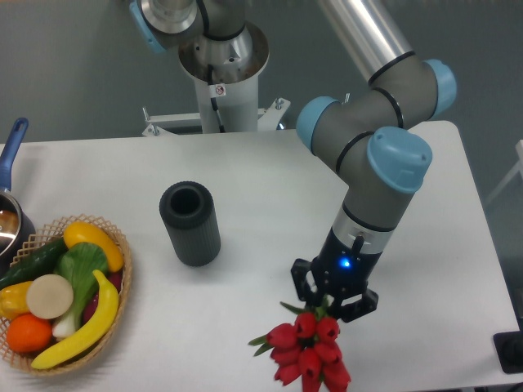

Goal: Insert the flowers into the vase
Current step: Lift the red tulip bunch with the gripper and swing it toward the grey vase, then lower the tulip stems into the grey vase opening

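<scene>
White table (245,171) has flowers (309,353) held above it in the jaws (333,300).

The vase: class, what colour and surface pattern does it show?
The vase is dark grey-black, finely ribbed; fixed camera.

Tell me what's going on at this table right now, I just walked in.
A robot arm's two-finger gripper is holding up a bunch of red tulip buds with green stems near the front edge of the white table. Its fingers are closed on the stems. The dark ribbed cylindrical vase stands upright and apart to the left, nothing in its mouth. A wicker basket of toy fruit and vegetables sits at the far left, beside a blue-handled pot.
</scene>
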`<state>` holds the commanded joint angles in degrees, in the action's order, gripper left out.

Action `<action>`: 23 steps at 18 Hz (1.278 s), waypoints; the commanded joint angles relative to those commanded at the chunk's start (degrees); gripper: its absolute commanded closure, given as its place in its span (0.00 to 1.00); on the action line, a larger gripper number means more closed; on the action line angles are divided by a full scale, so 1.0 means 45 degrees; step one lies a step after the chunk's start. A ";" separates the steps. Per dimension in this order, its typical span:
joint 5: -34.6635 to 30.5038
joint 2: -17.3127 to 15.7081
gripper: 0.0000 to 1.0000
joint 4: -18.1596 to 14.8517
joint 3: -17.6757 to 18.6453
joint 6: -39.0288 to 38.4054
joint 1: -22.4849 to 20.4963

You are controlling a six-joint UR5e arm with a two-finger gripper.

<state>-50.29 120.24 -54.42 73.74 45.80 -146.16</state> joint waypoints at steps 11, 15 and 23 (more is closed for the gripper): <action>0.5256 -0.0349 0.94 0.1937 0.0681 -0.0763 -0.0137; 0.6640 -0.1970 0.93 0.1976 0.2339 -0.0412 -0.0527; 0.8402 -0.4724 0.92 0.1976 0.5504 0.1052 -0.1230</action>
<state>-12.48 98.98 -45.53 98.51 50.53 -151.70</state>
